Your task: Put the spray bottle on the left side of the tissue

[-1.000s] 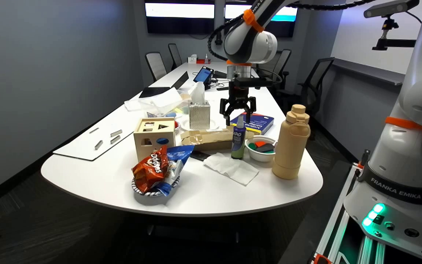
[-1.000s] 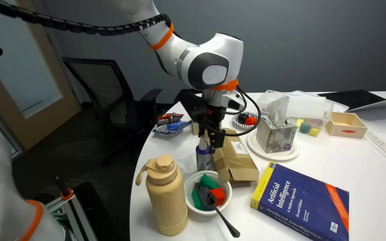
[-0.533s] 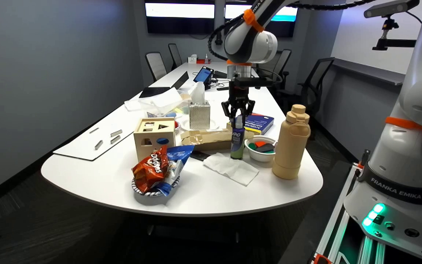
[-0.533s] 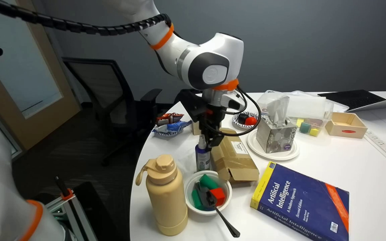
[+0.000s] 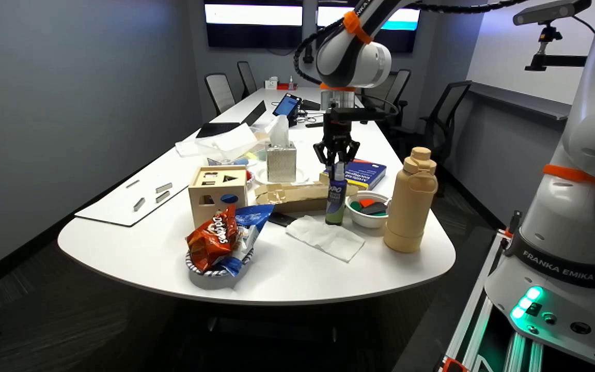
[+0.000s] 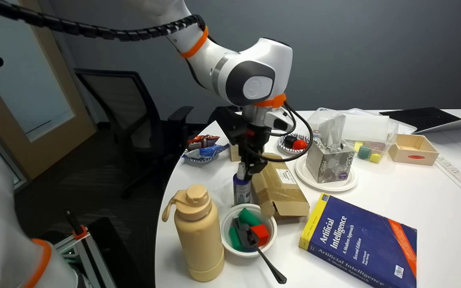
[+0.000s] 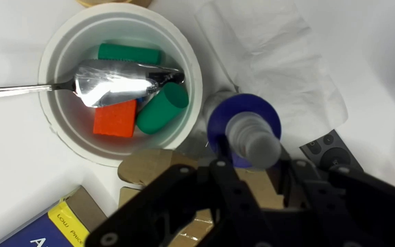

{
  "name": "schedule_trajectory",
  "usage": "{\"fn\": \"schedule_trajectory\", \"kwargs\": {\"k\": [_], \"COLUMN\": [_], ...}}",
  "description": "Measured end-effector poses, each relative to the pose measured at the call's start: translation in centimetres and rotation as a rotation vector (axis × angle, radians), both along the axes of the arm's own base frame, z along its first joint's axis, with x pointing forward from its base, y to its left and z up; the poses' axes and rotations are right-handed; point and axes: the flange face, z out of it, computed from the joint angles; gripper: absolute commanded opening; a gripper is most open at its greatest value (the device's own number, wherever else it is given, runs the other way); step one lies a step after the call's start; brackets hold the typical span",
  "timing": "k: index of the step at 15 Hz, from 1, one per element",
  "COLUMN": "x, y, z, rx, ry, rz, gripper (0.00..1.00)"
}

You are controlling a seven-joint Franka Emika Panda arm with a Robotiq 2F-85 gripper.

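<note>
"On the white table, what did the wrist view show that the rest did not?"

"The round pad of a dark remote, and the words LOW PRICE on the corner of a blue book. An exterior view took in the book's whole cover; only in an exterior view were there four small grey bars on a white panel."

"And where was the spray bottle?"

"Right beneath the gripper, roughly upright, its pale nozzle between the black fingers. They were drawn in, pinching it near the top. Seen from above, it stood between the tissue and a white bowl that held green blocks, a red block and a shiny utensil. It was just beside the tissue's edge; whether its base touched tissue or table, I could not tell."

"What was different from a second earlier?"

"Then the fingers had stood apart, either side of the nozzle; by this moment they had come together on it. The tan bottle and the bowl had not moved."
</note>
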Motion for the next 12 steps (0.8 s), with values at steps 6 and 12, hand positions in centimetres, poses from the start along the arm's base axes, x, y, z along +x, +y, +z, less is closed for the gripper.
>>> {"fn": "schedule_trajectory", "kwargs": {"k": [6,12], "x": [-0.1,0.2], "y": [2.0,5.7], "z": [0.3,3.3], "rx": [0.004,-0.005], "ry": [0.034,-0.025], "rz": [0.048,0.133], "gripper": [0.07,0.07]}}
